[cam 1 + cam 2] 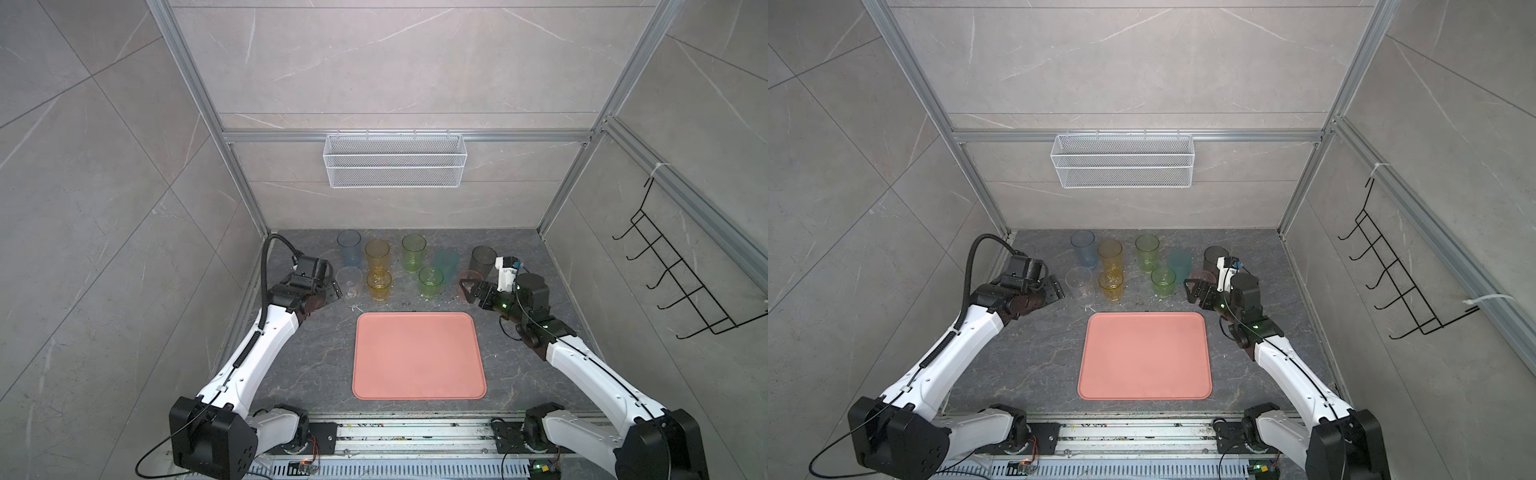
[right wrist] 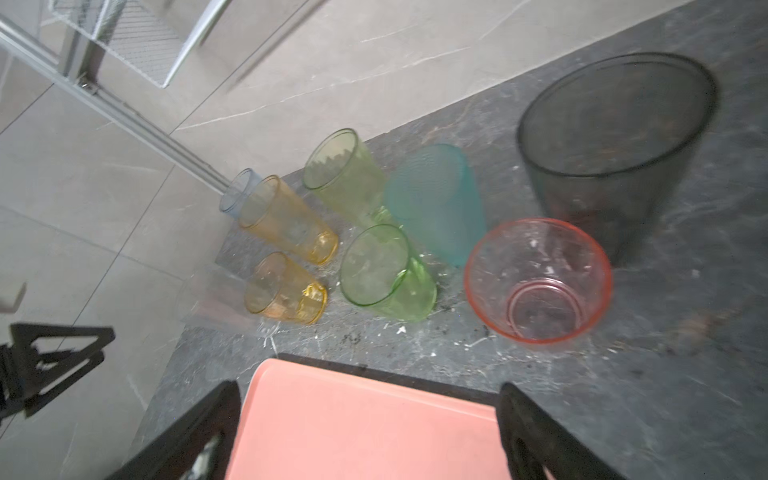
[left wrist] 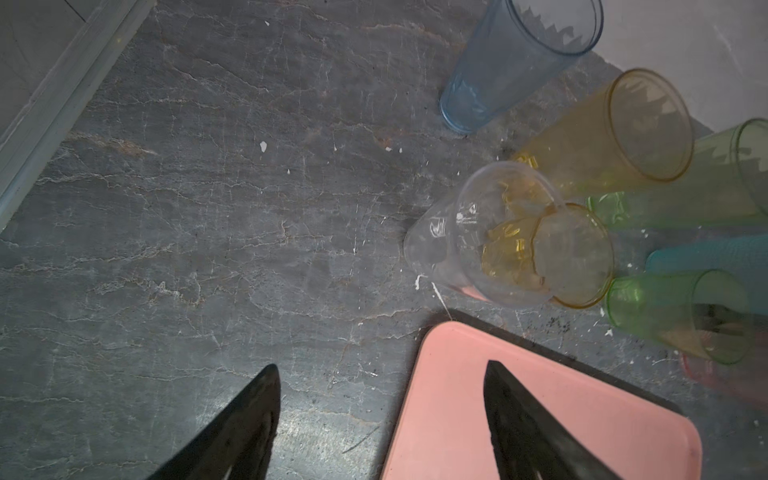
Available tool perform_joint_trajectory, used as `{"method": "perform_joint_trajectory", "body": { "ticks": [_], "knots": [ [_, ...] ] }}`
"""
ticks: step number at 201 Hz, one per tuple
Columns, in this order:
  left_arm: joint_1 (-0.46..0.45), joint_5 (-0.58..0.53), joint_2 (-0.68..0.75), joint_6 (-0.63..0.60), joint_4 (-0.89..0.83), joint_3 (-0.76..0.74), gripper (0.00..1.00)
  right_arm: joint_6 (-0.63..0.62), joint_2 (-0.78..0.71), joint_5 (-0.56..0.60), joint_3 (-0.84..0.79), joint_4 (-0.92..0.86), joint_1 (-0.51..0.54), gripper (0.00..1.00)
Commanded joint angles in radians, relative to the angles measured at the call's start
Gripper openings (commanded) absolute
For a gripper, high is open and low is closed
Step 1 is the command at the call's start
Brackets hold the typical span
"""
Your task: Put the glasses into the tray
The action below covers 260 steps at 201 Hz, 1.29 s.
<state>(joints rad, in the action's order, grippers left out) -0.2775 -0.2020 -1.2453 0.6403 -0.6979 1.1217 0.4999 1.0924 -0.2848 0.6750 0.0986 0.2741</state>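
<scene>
The dark stone worktop (image 1: 316, 374) carries everything. The salmon tray (image 1: 417, 357) lies flat in its middle, nearer the front edge, and holds nothing. None of the 9 glasses is in it yet, so the task looks barely begun. The white mesh basket (image 1: 395, 160) on the back wall appears empty too.

The left gripper (image 3: 381, 365) hovers near the worktop's left edge, fingers apart with nothing between them, just beside the clear glass (image 1: 349, 286). The right gripper (image 2: 368, 385) sits toward the right edge, fingers spread wide and empty, close to the pink glass (image 2: 538, 280). Each arm seems set to take the tumbler nearest its own side.

All glasses stand upright, mouths up and empty, in 2 rows between the tray and the back edge.
- **Back row, 5 tall:** blue glass (image 1: 349, 248), tall amber glass (image 1: 377, 254), tall green glass (image 1: 413, 252), teal glass (image 1: 446, 264), smoky black glass (image 2: 615, 145).
- **Front row, 4 shorter:** clear, short amber glass (image 1: 379, 284), short green glass (image 1: 430, 282), pink.

They stand close together, which probably leaves little room for fingers.
</scene>
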Motion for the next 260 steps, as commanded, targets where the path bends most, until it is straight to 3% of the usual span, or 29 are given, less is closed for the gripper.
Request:
{"method": "perform_joint_trajectory", "body": {
  "ticks": [1,72,145,260],
  "knots": [
    [0.023,0.07,-0.044,0.053,0.007,0.051,0.78,-0.086,0.018,0.003,0.011,0.042,0.071,0.96],
    [0.046,0.148,-0.29,0.019,-0.055,0.26,0.77,-0.209,0.087,0.109,0.058,-0.005,0.224,0.96],
    [0.047,0.173,-0.479,-0.031,-0.168,0.42,0.68,-0.246,0.176,0.165,0.087,-0.016,0.279,0.95],
    [0.046,0.151,-0.563,-0.065,-0.229,0.466,0.28,-0.257,0.253,0.202,0.11,-0.014,0.302,0.95]
  ]
}}
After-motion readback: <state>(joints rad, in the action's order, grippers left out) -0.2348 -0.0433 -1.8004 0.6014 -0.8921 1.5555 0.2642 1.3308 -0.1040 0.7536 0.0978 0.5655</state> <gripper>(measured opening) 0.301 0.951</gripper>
